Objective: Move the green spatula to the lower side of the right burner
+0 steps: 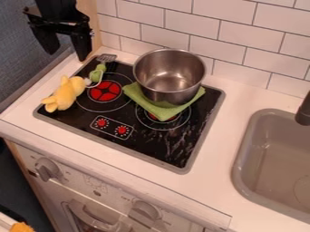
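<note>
The gripper (68, 53) has its fingers apart; the green spatula (97, 74) lies below and to its right in the view. Best lower squarely over it and pinch mid-length, clear of the yellow toy (65, 94).

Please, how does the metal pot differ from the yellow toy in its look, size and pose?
The metal pot is grey and shiny, while the yellow toy is matt and looks soft.
The metal pot is clearly the bigger and wider one; the yellow toy is smaller and slimmer.
The metal pot stands upright on the green cloth, but the yellow toy lies down.
Both are over the black stove top.
</note>
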Tool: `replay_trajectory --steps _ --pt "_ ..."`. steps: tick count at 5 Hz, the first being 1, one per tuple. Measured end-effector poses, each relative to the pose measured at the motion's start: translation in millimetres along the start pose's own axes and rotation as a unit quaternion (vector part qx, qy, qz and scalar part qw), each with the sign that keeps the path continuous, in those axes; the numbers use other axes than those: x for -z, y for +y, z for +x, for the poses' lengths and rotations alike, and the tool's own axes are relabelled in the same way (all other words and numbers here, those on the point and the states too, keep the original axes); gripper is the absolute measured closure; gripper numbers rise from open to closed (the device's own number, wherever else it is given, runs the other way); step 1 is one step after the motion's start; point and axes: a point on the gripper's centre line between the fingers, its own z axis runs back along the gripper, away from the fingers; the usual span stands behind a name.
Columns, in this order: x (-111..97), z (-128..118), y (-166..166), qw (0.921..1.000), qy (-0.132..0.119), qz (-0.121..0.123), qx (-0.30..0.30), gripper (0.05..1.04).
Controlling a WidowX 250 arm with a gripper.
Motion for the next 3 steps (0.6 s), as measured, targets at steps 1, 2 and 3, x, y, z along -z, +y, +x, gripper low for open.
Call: replay_trajectory --steps 1,2,3 --pt "9 -2 -1 0.9999 0.014 -0.007 -0.001 0.083" --pt "19 15 3 0.9996 0.017 -0.021 -0.009 0.083" --pt "30 35 7 0.9989 0.010 -0.040 -0.022 0.084"
